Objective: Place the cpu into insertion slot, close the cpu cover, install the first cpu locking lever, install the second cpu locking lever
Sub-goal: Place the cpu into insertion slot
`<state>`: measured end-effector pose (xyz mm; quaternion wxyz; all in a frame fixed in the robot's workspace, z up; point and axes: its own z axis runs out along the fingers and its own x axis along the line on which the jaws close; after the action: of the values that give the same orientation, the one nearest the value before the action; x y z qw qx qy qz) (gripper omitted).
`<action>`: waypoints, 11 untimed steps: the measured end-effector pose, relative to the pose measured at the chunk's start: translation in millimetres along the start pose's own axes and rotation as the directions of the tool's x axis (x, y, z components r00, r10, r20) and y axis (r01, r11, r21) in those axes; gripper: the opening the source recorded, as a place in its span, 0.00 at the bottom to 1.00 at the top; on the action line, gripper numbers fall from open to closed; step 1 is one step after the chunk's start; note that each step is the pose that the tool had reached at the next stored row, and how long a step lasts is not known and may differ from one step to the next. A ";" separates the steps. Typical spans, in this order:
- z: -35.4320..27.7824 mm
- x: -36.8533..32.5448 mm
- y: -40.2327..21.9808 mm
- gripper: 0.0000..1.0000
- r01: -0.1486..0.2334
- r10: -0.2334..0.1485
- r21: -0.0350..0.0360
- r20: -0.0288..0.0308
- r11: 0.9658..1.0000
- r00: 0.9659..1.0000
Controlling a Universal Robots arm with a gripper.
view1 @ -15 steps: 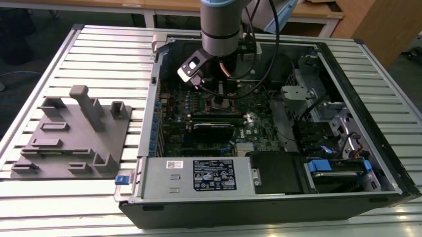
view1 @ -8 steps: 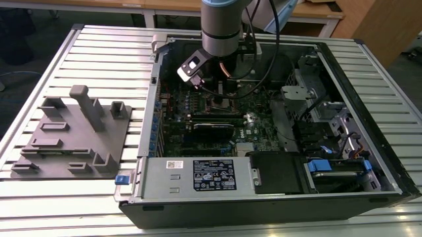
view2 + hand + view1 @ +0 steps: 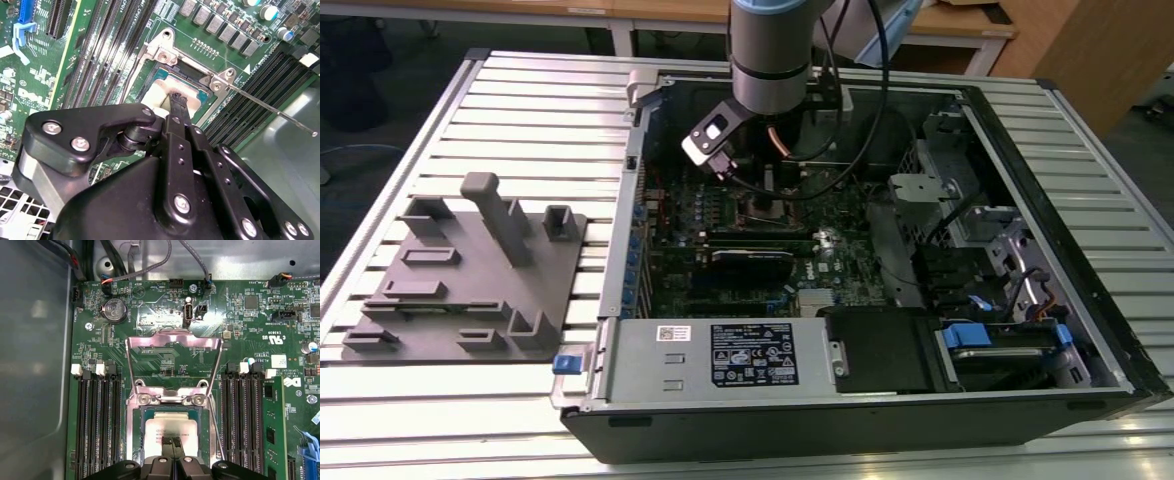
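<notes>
In the exterior view, right of a grey moulded fixture, the silver-blue arm is reaching straight down into the open black computer case. Its black gripper, fingers closed together, is pointing onto the silver-grey square cpu, which is lying in the dark square insertion slot. The silver-framed cpu cover is standing open.

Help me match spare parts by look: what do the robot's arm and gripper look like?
The arm is a silver-grey cylinder with a pale blue joint cap, and black cables hang beside it. The gripper is matte black: angular plate links joined by silver screw heads, narrowing to two slim fingers.
</notes>
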<state>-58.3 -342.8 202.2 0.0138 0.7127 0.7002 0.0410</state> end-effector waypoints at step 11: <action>0.2 0.0 0.3 0.11 -0.006 0.006 0.021 0.002 1.000 1.000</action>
<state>-58.0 -342.8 202.0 0.0069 0.7150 0.6983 0.0332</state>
